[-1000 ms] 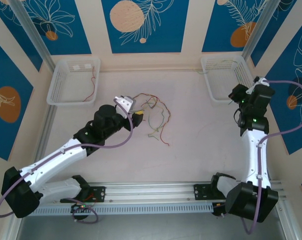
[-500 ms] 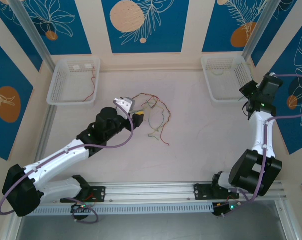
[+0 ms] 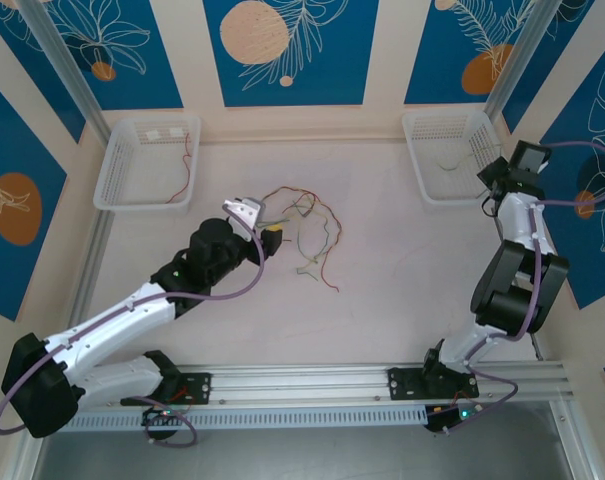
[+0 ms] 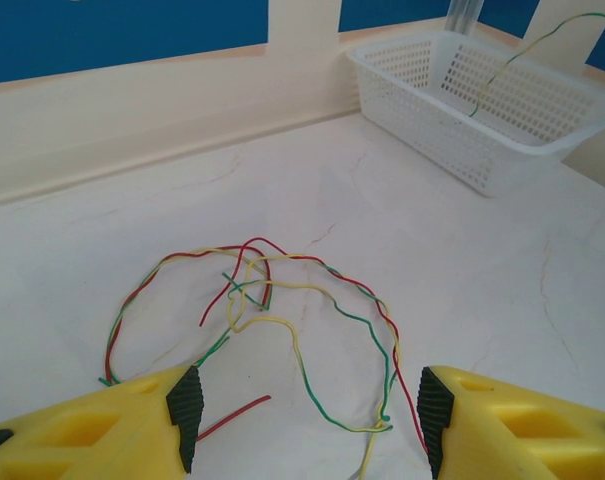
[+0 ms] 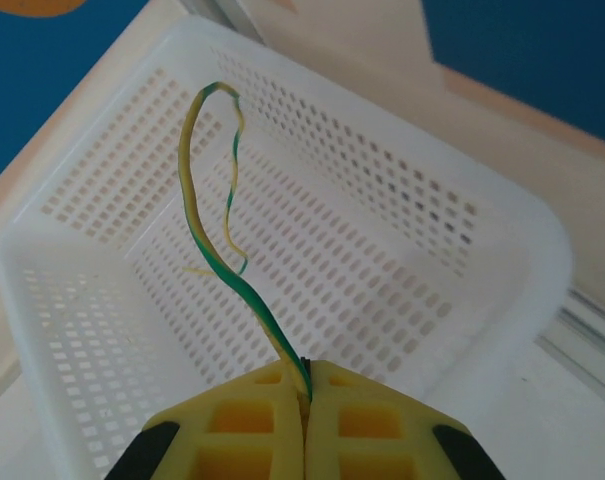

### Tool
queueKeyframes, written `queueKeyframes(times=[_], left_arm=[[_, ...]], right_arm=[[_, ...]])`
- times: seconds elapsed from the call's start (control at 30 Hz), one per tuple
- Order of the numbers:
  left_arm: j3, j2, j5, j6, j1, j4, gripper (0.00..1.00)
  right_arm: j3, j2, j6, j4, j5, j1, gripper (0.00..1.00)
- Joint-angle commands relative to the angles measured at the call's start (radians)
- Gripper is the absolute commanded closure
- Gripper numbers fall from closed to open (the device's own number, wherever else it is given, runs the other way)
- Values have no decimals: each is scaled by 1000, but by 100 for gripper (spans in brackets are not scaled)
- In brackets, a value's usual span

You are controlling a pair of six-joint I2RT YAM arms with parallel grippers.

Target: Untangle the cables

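Sev. thin wavy cables (image 4: 257, 290), perforated plastic basket (image 4: 452, 150)

We've got the left arm stretched out long from its base at the near-left corner, white links running diagonally forward and to the right, black wrist carried high. The left gripper (image 3: 269, 232) points toward the far right. From the wrist camera we see its yellow fingers (image 4: 132, 425) standing well parted, black pads facing each other across a wide gap. Over on the other side, the right arm is folded up tight: one link rises from the near-right base, and the next doubles up toward the far-right edge. The right gripper (image 3: 490, 178) aims leftward, its fingers (image 5: 242, 420) pressed flat together, pinching a green-and-yellow wire (image 5: 187, 170) at the tips.
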Motion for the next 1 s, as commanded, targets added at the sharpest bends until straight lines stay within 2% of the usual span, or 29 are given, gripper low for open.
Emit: queueKeyframes(times=[0.0,0.07,0.2,0.37,0.57,0.67,0.8,0.87,0.93,0.97], left_arm=[[-17,-21,-22,-8,-8,-1,40],[-23,-20,-26,-12,-9,-3,40],[-36,-26,-34,-15,-9,3,40],[-39,-36,-43,-5,-8,0,40],[-43,-39,-57,7,-9,-12,40],[-44,-43,-63,6,-8,-16,40],[-43,-41,-71,7,-8,-18,39],[-44,-39,-69,9,-9,-14,39],[-43,-31,-68,8,-9,-9,39],[-41,-27,-69,7,-8,-9,39]], right_arm=[[43,57,-2,85,-135,7,100],[54,82,-1,119,-175,14,100],[95,145,-2,132,-158,26,100],[142,233,-2,126,-180,29,88],[203,322,-23,71,-180,33,82],[190,306,-28,54,-124,38,79],[218,287,-61,-25,-53,41,68],[244,278,-71,-87,-5,45,57],[243,251,-87,-119,51,51,52],[237,232,-94,-125,85,56,47]])
